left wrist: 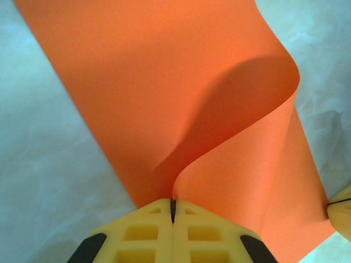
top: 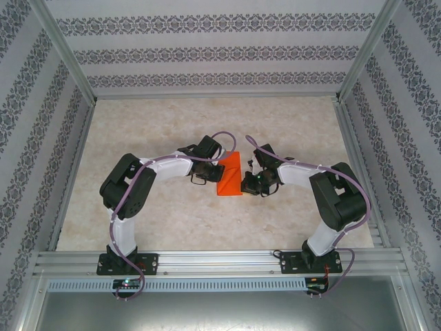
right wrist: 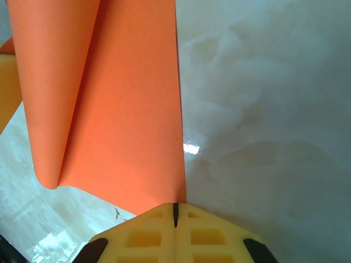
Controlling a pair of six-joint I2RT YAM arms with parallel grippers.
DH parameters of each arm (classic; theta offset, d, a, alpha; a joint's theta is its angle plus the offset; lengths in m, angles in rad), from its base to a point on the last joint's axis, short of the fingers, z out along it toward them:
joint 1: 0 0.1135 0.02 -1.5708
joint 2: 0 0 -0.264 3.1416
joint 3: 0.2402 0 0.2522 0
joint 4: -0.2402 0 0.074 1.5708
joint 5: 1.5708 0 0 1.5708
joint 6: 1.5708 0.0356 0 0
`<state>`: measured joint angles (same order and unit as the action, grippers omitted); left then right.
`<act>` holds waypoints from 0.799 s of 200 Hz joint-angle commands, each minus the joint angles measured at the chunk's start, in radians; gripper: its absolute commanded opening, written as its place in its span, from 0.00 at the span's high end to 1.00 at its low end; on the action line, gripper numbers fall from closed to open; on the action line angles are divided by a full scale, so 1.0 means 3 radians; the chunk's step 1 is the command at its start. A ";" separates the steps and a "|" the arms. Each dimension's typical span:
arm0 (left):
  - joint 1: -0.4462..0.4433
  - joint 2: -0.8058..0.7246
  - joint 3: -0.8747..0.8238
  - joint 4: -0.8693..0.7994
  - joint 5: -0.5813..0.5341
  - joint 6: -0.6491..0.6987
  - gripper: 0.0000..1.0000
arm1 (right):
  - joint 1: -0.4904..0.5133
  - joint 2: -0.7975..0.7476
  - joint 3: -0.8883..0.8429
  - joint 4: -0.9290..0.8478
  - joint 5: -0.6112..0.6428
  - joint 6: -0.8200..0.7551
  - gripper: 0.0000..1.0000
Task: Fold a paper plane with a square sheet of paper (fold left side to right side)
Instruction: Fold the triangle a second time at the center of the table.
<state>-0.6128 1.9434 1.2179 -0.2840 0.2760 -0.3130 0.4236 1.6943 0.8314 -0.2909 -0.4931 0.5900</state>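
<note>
Left gripper is clamped on the square sheet of paper — the sheet curls up and over from the pinch. Right gripper is closed too, on a corner. The paper sits mid-table between the two.

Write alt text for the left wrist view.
The left gripper, shut, pinches one edge of the square sheet of paper, bright orange, holding it up so the sheet curls over in a soft loop, uncreased. A pale marbled table lies underneath.
</note>
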 commanded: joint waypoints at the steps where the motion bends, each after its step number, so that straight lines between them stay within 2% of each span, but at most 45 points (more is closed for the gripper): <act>1: 0.0049 0.0085 0.0062 0.0057 -0.0058 0.0092 0.98 | 0.0025 0.0084 0.0007 -0.0182 0.0202 -0.0088 0.99; 93: 0.0050 0.0116 0.0073 0.0065 -0.0055 0.0099 0.98 | 0.0017 0.0072 0.0009 -0.0171 0.0178 -0.0089 0.99; 160: 0.0038 0.0126 0.0046 0.0037 -0.0020 0.0102 0.98 | -0.0192 -0.0411 -0.0012 0.0409 -0.0320 0.0193 0.99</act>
<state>-0.6128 1.9553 1.2179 -0.2768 0.2768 -0.3126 0.3748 1.6341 0.8173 -0.2520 -0.5362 0.6037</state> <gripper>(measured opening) 0.067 0.040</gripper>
